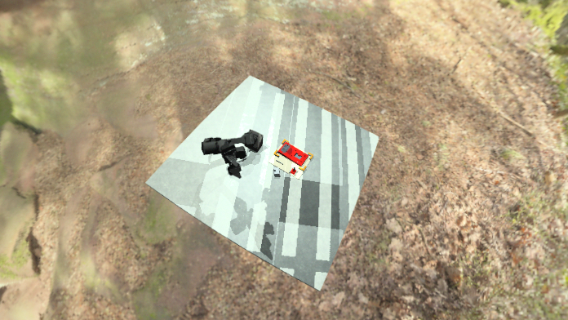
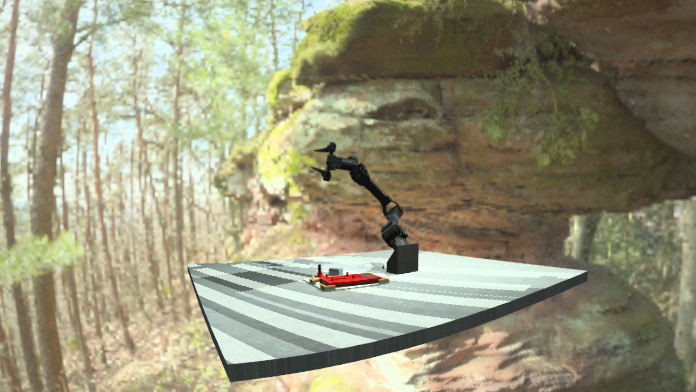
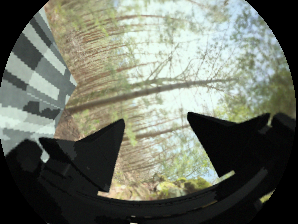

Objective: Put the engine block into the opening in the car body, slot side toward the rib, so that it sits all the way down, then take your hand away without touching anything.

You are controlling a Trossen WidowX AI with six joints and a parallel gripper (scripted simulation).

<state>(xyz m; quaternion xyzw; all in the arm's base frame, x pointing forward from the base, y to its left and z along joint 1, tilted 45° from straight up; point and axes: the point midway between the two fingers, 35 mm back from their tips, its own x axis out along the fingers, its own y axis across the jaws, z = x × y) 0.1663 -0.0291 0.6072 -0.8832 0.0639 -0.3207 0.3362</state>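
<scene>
The red car body [image 1: 292, 153] [image 2: 350, 279] lies flat on a cream base plate [image 1: 286, 165] with orange corner marks, near the middle of the striped table. Dark openings show in its top. The small grey engine block [image 1: 277, 171] [image 2: 334, 271] sits at the plate's edge beside the car body, on the side toward the arm. My gripper [image 1: 235, 171] [image 2: 325, 160] [image 3: 156, 119] is open and empty. It is raised high above the table, well away from the block and the car body. The wrist view shows the two fingers against trees, and part of the striped table at the left.
The arm's base [image 2: 402, 258] stands on the striped grey table [image 1: 310, 204] [image 2: 300, 320] [image 3: 27, 90] behind the car body. A small red piece [image 1: 293, 171] sits on the cream plate near the block. Forest ground surrounds the table.
</scene>
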